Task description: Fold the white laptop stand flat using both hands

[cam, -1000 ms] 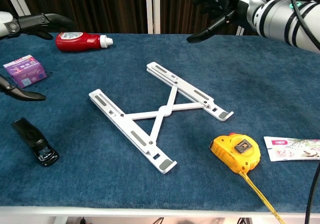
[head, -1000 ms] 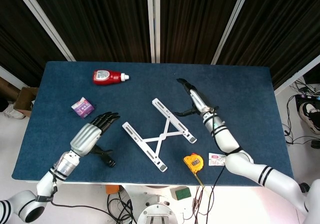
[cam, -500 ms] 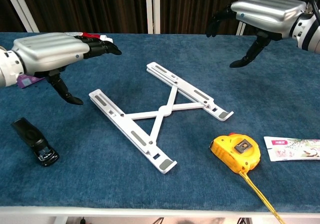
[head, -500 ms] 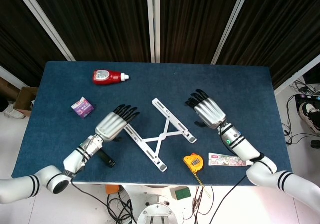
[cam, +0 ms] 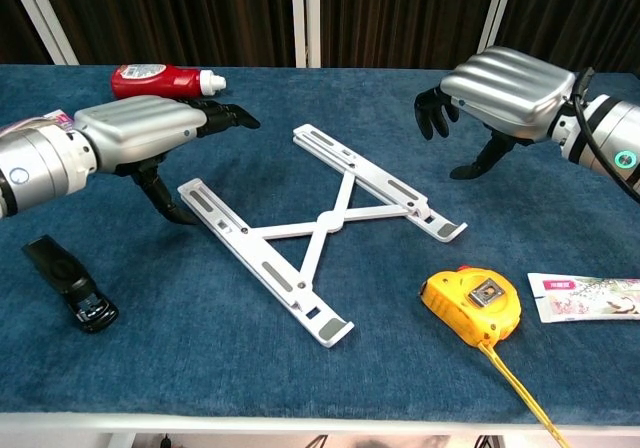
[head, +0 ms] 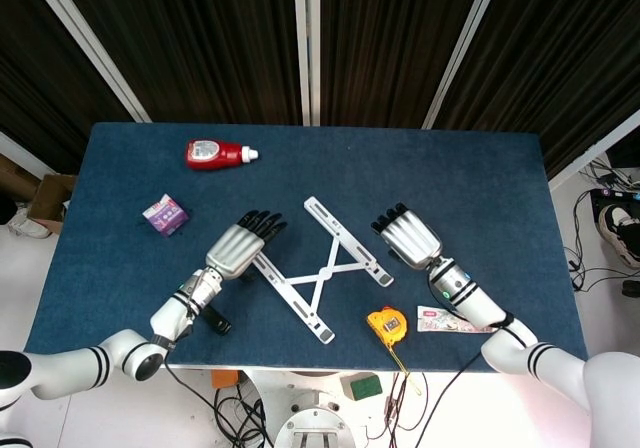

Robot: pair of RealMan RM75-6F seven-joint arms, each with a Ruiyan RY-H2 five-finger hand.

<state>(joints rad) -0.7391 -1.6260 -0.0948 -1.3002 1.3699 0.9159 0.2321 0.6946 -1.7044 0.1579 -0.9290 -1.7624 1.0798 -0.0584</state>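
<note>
Stand: white folding laptop stand, two slotted rails joined by an X-shaped cross brace, lies spread open on the blue felt-covered table, near centre, slightly toward front edge.
Left hand: silver-backed hand w/ black fingers, palm down, over the outer end of stand's left rail. Fingers apart, stretched fwd; thumb points down toward table beside the rail. Holds nothing. Contact w/ rail: cannot tell; chest view shows thumb tip low, just beside rail end.
Left arm: silver/white forearm runs back toward table's front-left corner; wrist about level.
Right hand: same build, palm down, above table just right of stand's right rail. Fingers curled downward, spread, thumb angled down. Holds nothing; chest view shows it clear of the rail.
Right arm: forearm w/ black band & small green light runs off toward front-right.
Tape: yellow tape measure, blade partly pulled out over front edge, near stand's front end.
Packet: white flat sachet w/ pink print, right of tape.
Bottle: red squeeze bottle w/ white cap, on its side, back left.
Box: small purple carton, left side, well apart from stand.
Clip: black clip-like object, front left, near left forearm.
</note>
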